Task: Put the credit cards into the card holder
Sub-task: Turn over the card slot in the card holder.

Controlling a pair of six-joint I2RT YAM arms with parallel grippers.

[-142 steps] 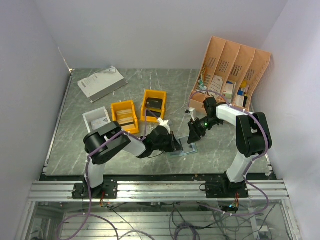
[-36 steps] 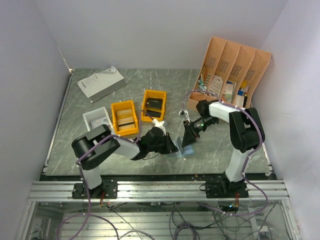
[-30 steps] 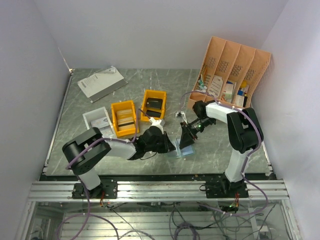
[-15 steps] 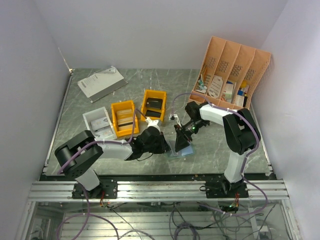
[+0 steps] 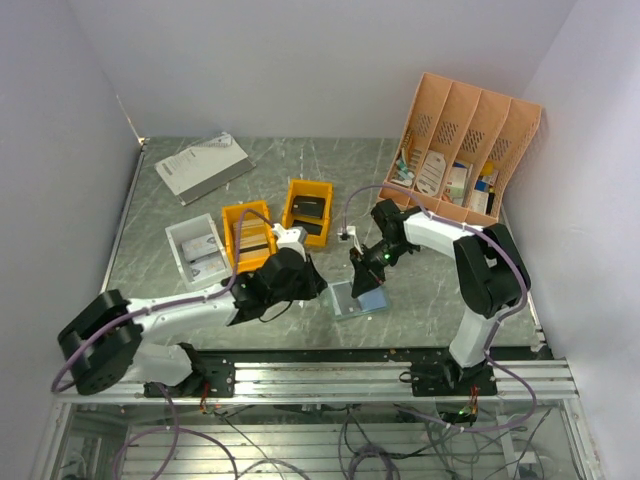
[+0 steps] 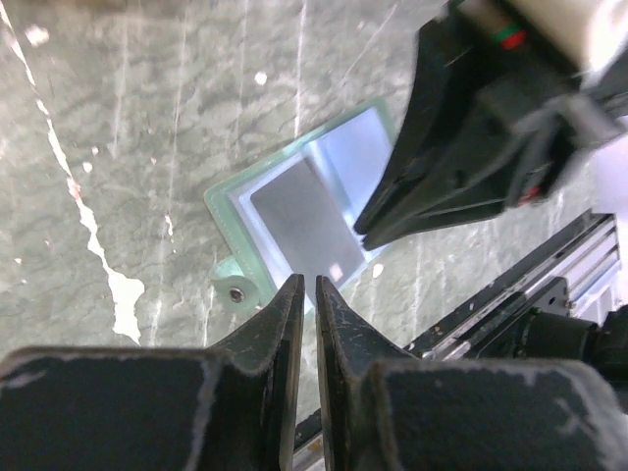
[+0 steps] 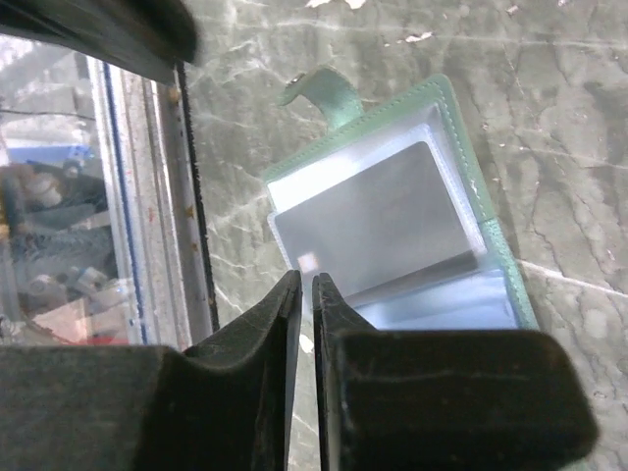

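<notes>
The holder (image 5: 346, 304) lies open and flat on the table (image 5: 150, 268), near the front edge, between my two grippers. Its pale blue inside faces up inside a green rim. A small snap tab (image 6: 235, 291) sticks out from one side.

My left gripper (image 5: 316, 284) is still moving, well above the table to the left of the holder. From the left wrist, its fingers (image 6: 285, 324) stand almost together, with only a thin slit between them. I see nothing in that slit. They point towards the near edge of the holder (image 6: 224, 208), close to the tab. They do not touch it.

My right gripper (image 5: 360, 290) comes down from the right, with its tip over the holder. From the right wrist, those fingers (image 7: 270, 324) are also drawn nearly together, and nothing shows between them. They point at the holder's (image 7: 481, 196) edge near the front rail.

A grey card (image 7: 373, 231) sits in the clear sleeve on the open page, lying flat and roughly square with the rim. The left wrist view shows the same card (image 6: 299, 221), with the right gripper's (image 6: 361, 231) dark tip at its corner. The tab (image 7: 319, 88) lies on the table at the far side in the right wrist view.

Behind the holder stand two yellow bins (image 5: 248, 235), one holding a black thing (image 5: 310, 208), and a white bin (image 5: 197, 248). The peach organiser (image 5: 460, 140) stands at the back right.
</notes>
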